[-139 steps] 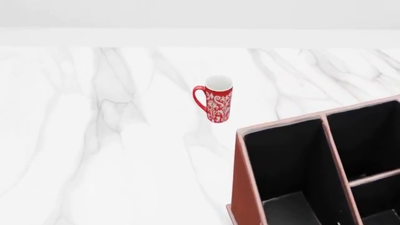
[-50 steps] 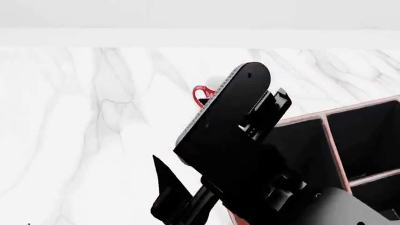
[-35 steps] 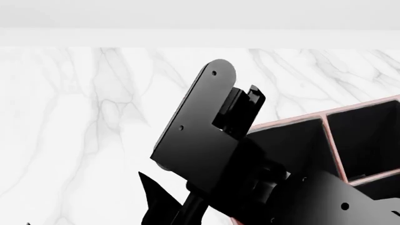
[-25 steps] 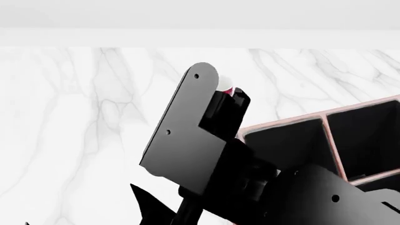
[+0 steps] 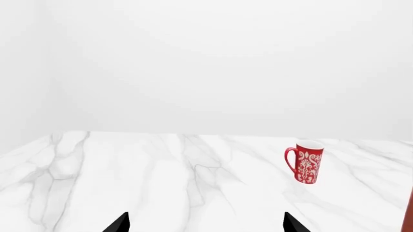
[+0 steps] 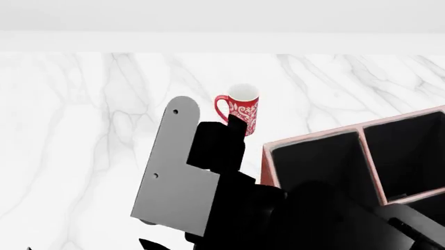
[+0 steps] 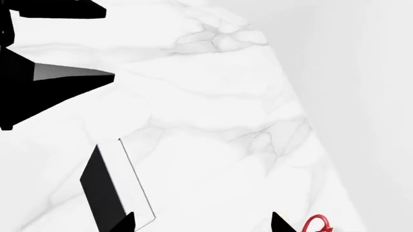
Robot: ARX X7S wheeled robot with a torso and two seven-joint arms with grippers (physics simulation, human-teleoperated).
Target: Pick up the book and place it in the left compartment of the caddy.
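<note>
The book point(image 7: 101, 189), black with white page edges, shows only in the right wrist view, resting on the marble beside one fingertip of my right gripper point(image 7: 203, 225). That gripper is open and holds nothing. In the head view the book is out of sight. The reddish-brown caddy point(image 6: 266, 165) stands at the lower right, its long left compartment point(image 6: 313, 164) black inside and partly covered by my right arm point(image 6: 230, 208). My left gripper point(image 5: 206, 226) is open over bare marble, with a sliver of the caddy point(image 5: 408, 218) at the frame's edge.
A red patterned mug point(image 6: 240, 112) stands upright on the white marble table point(image 6: 83, 130), just beyond the caddy; the left wrist view has the mug point(image 5: 305, 162) ahead, and its handle point(image 7: 317, 224) peeks into the right wrist view. A pale wall backs the table.
My right arm rose into the head view, covered the mug, then swung down and left; the mug is uncovered again and the arm's flat plate now looks grey.
</note>
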